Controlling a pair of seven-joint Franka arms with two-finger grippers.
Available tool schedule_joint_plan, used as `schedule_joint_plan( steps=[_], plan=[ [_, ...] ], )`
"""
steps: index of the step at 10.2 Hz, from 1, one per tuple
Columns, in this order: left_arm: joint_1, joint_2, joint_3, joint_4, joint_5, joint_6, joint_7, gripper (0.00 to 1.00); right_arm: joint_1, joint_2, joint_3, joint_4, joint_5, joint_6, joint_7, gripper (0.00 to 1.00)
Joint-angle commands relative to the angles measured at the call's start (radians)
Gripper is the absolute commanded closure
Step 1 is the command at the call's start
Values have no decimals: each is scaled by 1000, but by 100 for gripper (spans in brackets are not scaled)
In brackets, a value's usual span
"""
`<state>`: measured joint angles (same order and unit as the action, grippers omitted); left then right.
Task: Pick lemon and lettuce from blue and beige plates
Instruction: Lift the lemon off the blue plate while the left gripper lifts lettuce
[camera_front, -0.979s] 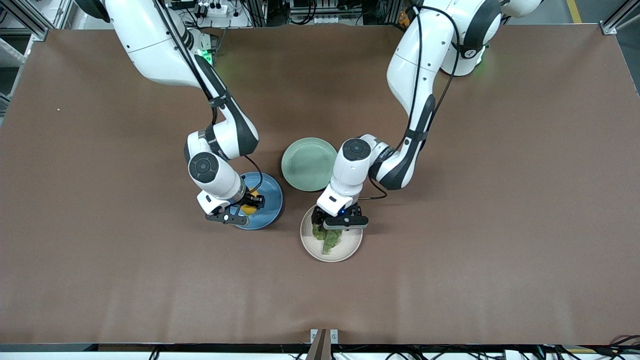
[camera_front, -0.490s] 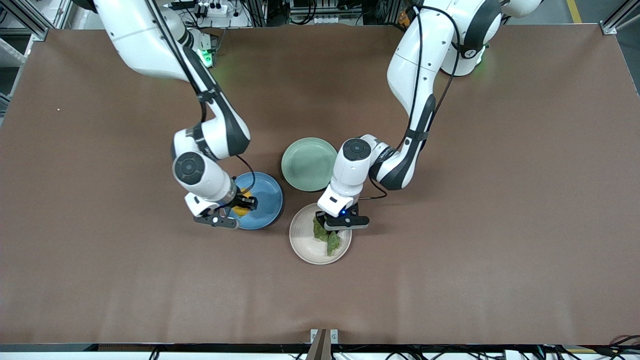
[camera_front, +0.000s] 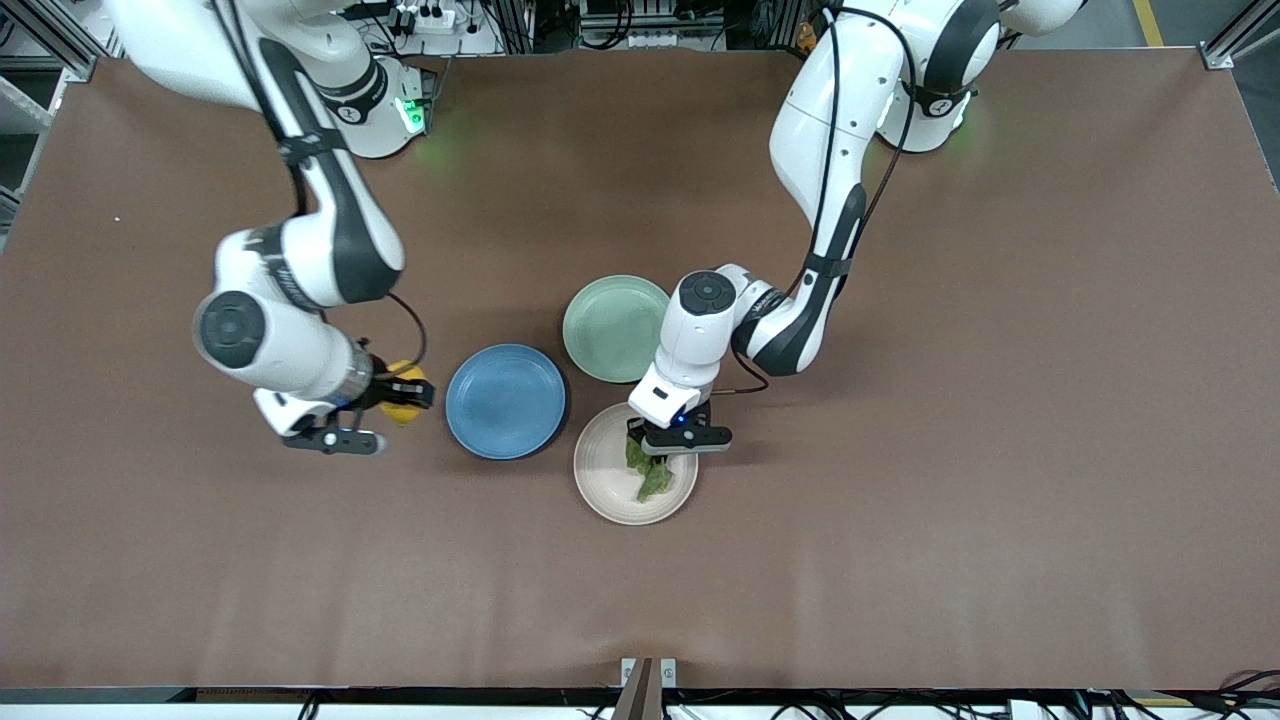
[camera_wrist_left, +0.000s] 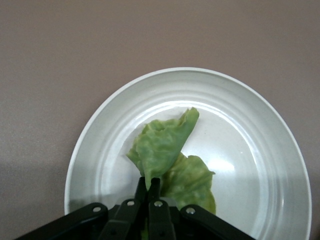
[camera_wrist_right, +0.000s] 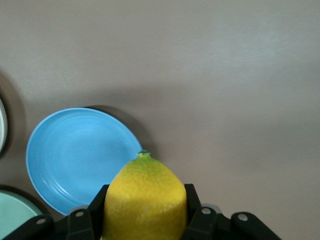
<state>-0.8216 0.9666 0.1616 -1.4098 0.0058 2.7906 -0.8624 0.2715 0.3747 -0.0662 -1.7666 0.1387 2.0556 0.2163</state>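
Right gripper (camera_front: 398, 392) carried its clamped lemon (camera_front: 403, 395) off the blue plate (camera_front: 506, 402); left gripper (camera_front: 655, 452) pinches lettuce (camera_front: 652, 480)

- The right gripper (camera_front: 398, 392) holds the lemon (camera_front: 404, 391) in the air over bare table (camera_front: 900, 500), beside the blue plate (camera_front: 506, 401) toward the right arm's end.
- The left gripper (camera_front: 645, 444) pinches the lettuce (camera_front: 652, 478) over the beige plate (camera_front: 606, 490).
- A mint-green plate (camera_front: 612, 327) sits farther from the camera, near both other plates.
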Motion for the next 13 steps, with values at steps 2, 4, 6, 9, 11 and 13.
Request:
schedule_joint_plan(
  steps=[2,4,6,9,11,13],
  plan=[
    [-11,-51,7,-99,23,-3,-27,100,-95,-82,-24,-40,-20,-80,-214,77],
    [-8,-81,7,-158,23,-3,6,100,-126,-95,-49,-53,-117,-80,-291,77],
    [-2,-100,7,-184,23,-3,26,100,-175,-94,-69,-77,-123,-63,-395,76],
    [32,-187,7,-181,23,-107,40,100,-192,-71,-90,-169,-123,79,-463,76],
    [52,-259,4,-176,23,-216,60,100,-192,-50,-90,-237,-122,196,-463,76],
    [74,-322,3,-175,23,-294,60,100,-192,1,-89,-241,-119,244,-465,76]
  ],
)
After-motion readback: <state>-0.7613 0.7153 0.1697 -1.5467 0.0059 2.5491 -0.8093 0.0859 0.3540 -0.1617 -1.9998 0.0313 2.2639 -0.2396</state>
